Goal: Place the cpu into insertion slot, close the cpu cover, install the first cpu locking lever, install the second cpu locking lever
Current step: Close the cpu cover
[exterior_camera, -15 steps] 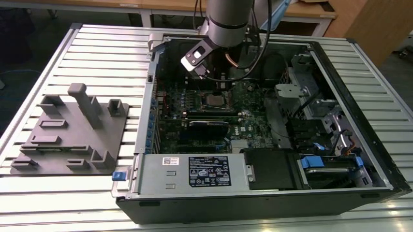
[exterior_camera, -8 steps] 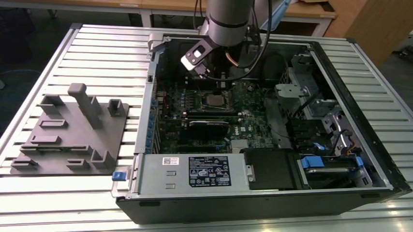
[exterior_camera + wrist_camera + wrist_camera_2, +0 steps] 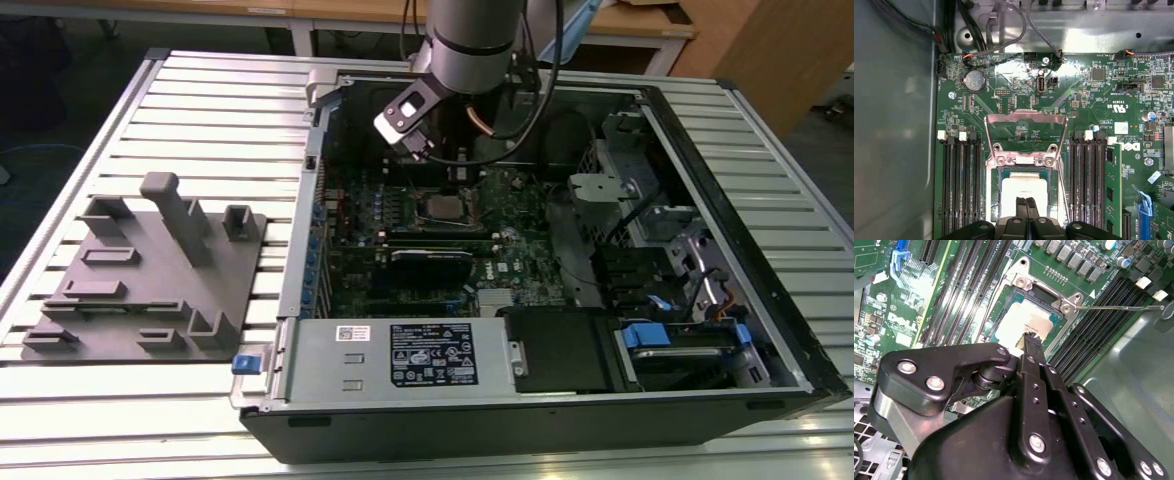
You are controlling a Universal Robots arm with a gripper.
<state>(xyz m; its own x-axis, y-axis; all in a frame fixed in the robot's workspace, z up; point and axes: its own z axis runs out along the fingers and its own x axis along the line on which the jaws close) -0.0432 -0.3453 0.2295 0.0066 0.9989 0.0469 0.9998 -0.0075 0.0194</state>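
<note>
The end effector [image 3: 1026, 202], fingertips pressed together on nothing, hangs tip-down just above the cpu [image 3: 1014, 187]. The chip lies flat in the insertion slot [image 3: 996, 190], with the cpu cover [image 3: 1024, 118] swung open. It looks light, stiff and fragile, and is best gripped by its edges.

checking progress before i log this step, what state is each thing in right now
cpu: seated flat in the insertion slot, face bare
insertion slot: filled by the cpu
cpu cover: open, raised off the slot
locking lever: sticking out sideways, not latched
gripper: shut, tips at the cpu's face
computer case: lying on its side, panel off
</note>
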